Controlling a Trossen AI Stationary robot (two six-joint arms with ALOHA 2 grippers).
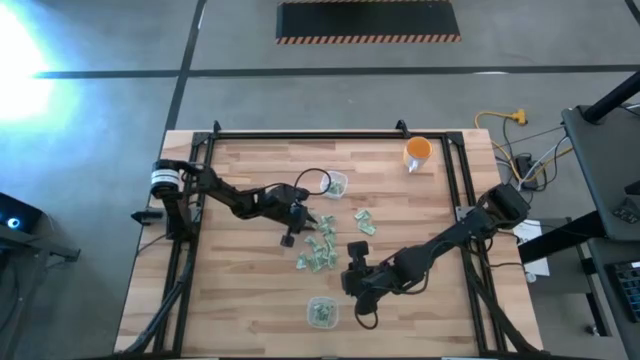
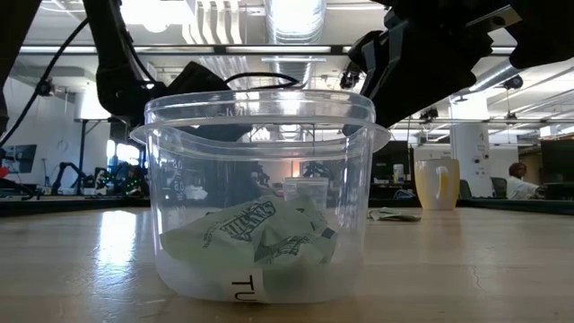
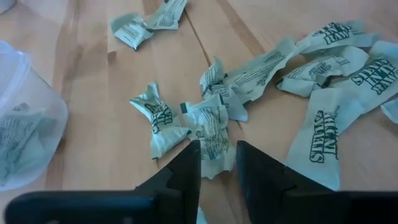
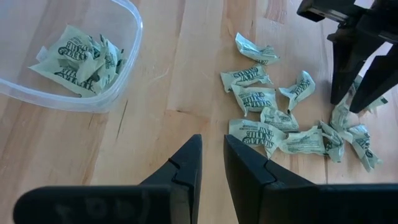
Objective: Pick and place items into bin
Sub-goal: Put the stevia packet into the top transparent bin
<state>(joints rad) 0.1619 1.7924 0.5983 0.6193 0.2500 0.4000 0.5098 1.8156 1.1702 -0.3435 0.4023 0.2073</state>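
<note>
Several pale green-and-white wrapped pieces [image 1: 318, 252] lie scattered on the wooden table, with a few more [image 1: 363, 222] toward the right. My left gripper [image 3: 217, 163] points down into this pile [image 4: 298, 124], still slightly open over one piece. My right gripper [image 4: 212, 163] hovers over bare wood between the pile and the near clear bin [image 4: 74, 59]. Its fingers are slightly open with nothing between them. That bin [image 2: 260, 197] holds a few pieces. My left gripper is about to pinch one crinkled wrapped piece [image 3: 214, 140] between its two fingers [image 3: 186, 168], at the end of the piece nearest the gripper. The fingers come from above, pointing down [image 4: 354, 81]. The piece lies on the table among its neighbours, most of it sticking out beyond the fingertips.
A second clear bin [image 1: 336, 185] with a piece or two stands just beyond the left gripper, toward the far edge. An orange cup [image 1: 418, 152] stands near the far right corner. A black frame rail [image 1: 300, 134] edges the table. Bare wood lies near left and near right.
</note>
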